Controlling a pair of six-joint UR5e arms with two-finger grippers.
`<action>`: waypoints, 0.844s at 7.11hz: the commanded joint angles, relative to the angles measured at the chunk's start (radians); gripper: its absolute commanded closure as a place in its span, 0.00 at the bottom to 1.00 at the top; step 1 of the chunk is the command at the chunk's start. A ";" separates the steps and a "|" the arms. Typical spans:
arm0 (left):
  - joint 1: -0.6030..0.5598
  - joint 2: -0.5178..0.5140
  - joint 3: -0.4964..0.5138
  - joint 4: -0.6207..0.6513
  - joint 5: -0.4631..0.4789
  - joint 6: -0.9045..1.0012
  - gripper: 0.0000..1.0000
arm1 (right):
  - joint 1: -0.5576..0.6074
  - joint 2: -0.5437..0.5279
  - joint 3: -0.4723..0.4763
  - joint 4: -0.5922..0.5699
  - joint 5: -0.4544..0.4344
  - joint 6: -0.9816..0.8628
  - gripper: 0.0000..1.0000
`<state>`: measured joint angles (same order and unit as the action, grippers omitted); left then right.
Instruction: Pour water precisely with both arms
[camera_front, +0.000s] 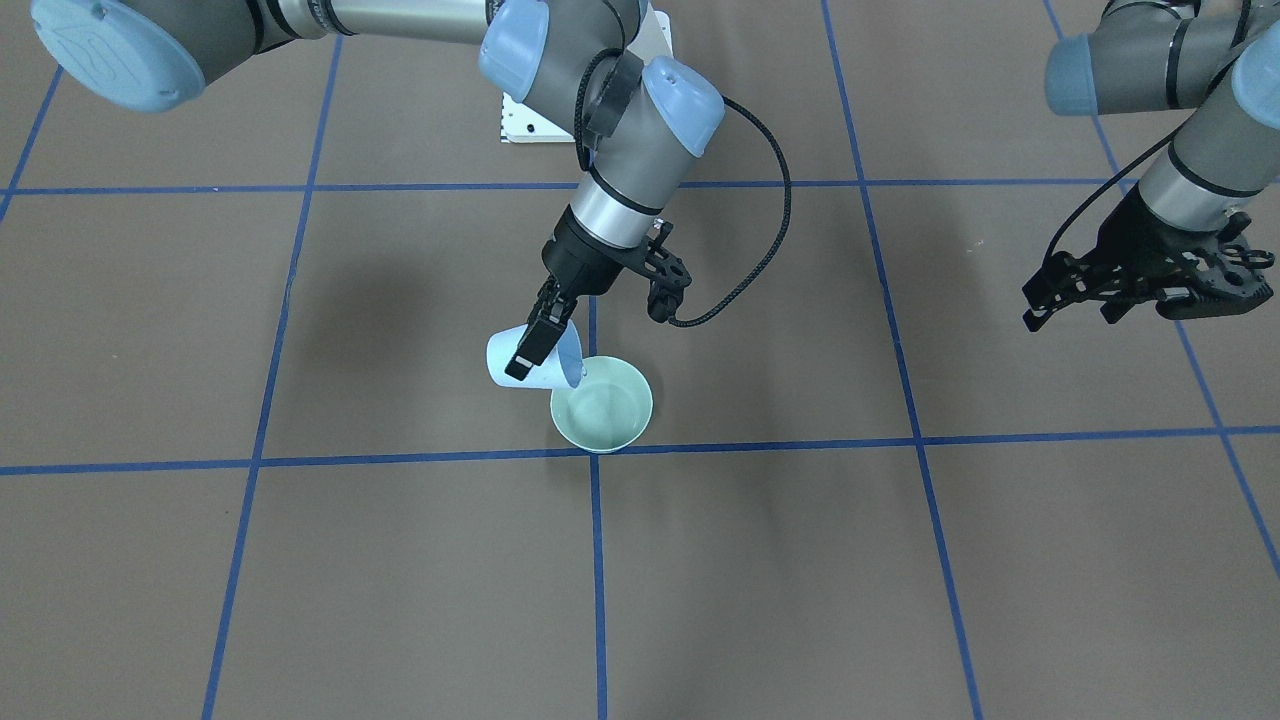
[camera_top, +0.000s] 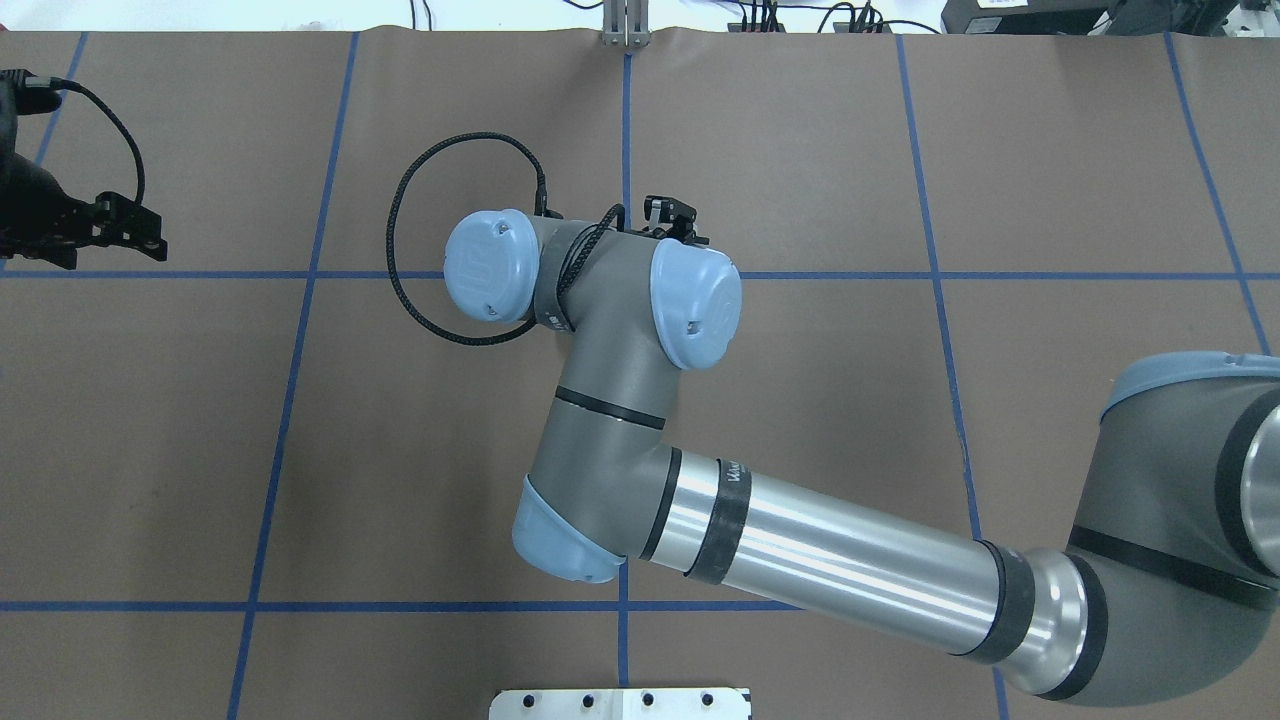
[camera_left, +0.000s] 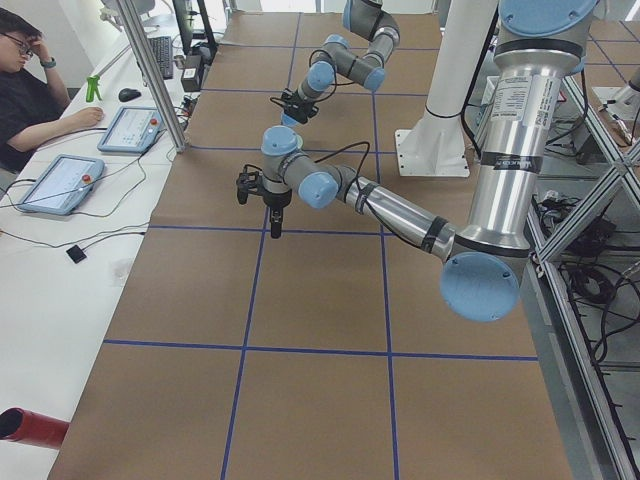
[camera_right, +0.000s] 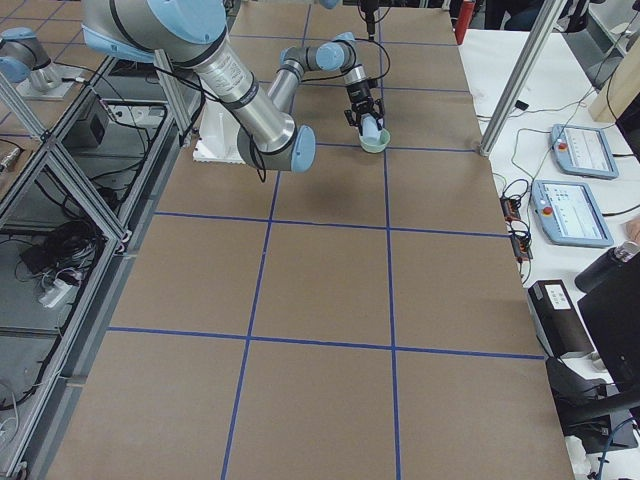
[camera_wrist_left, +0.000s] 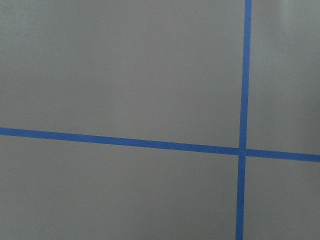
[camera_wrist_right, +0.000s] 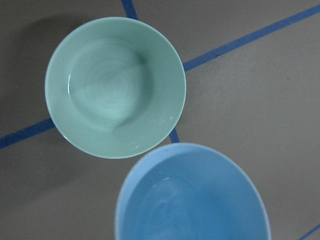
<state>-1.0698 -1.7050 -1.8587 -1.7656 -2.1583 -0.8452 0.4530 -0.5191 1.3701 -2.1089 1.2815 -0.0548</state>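
My right gripper (camera_front: 537, 343) is shut on a light-blue cup (camera_front: 500, 357) and holds it tilted, its mouth over the rim of a pale-green bowl (camera_front: 640, 418) on the table. In the right wrist view the cup (camera_wrist_right: 200, 200) is at the bottom and the bowl (camera_wrist_right: 150, 132) is above it. Water shows as faint ripples in the bowl (camera_wrist_right: 112, 95) and glints in the cup (camera_wrist_right: 162, 210). In the overhead view the right arm (camera_top: 610, 350) hides both. My left gripper (camera_front: 1072, 312) is open and empty, apart at the table's side, and also shows in the overhead view (camera_top: 150, 232).
Blue tape lines (camera_front: 597, 560) mark a grid on the brown table. A white bolted pedestal (camera_top: 620, 703) stands at the robot's edge. A black cable (camera_front: 775, 230) loops beside the right wrist. An operator (camera_left: 30, 95) sits at a side desk with tablets (camera_left: 60, 183).
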 joint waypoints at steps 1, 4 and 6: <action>0.001 0.005 0.000 0.000 0.000 0.000 0.00 | -0.013 0.025 -0.048 -0.045 -0.065 -0.025 1.00; 0.001 0.005 0.001 0.000 0.000 -0.002 0.00 | -0.032 0.037 -0.081 -0.080 -0.140 -0.030 1.00; 0.001 0.005 0.001 0.000 0.000 -0.002 0.00 | -0.037 0.037 -0.085 -0.082 -0.159 -0.054 1.00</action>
<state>-1.0692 -1.6997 -1.8577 -1.7656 -2.1583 -0.8466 0.4202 -0.4822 1.2880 -2.1867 1.1368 -0.0932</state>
